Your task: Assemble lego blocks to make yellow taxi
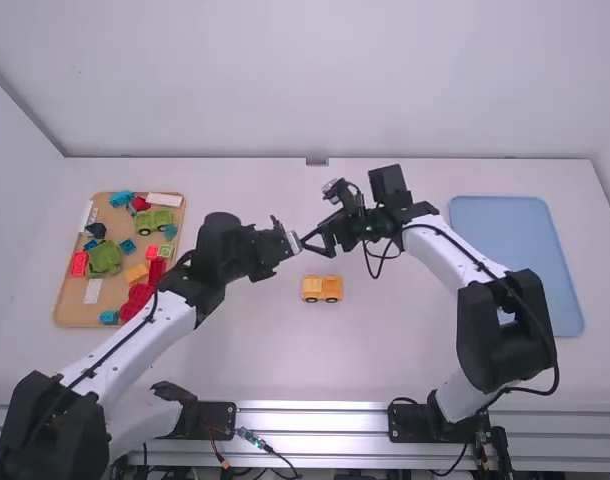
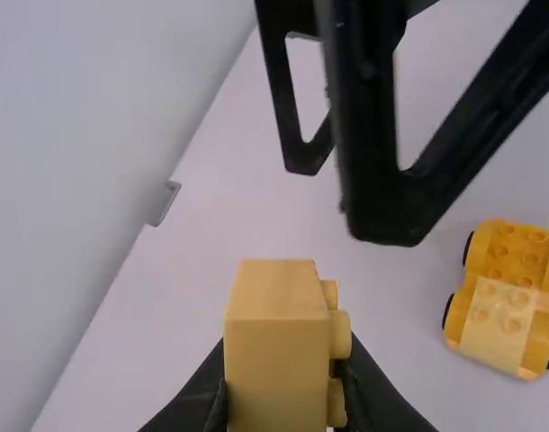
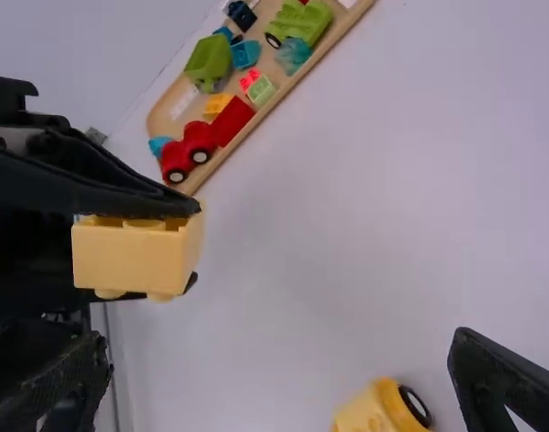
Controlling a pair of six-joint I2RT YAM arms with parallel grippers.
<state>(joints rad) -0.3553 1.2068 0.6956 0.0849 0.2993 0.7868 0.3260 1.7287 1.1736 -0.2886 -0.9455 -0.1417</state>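
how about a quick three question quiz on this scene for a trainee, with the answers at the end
1. True or false: the right tool is open and holds nothing.

2. What does the left tool hold?
A) a red block
B) a yellow block
C) a green block

3. Fill in: the wheeled yellow piece stands on the ____, between the wooden tray and the blue tray.

Key: 1 true; 2 B; 3 table.

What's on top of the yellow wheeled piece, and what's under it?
Bare studs show on top of the yellow wheeled piece. Under it is the white table, but its underside and the patch it covers are hidden.
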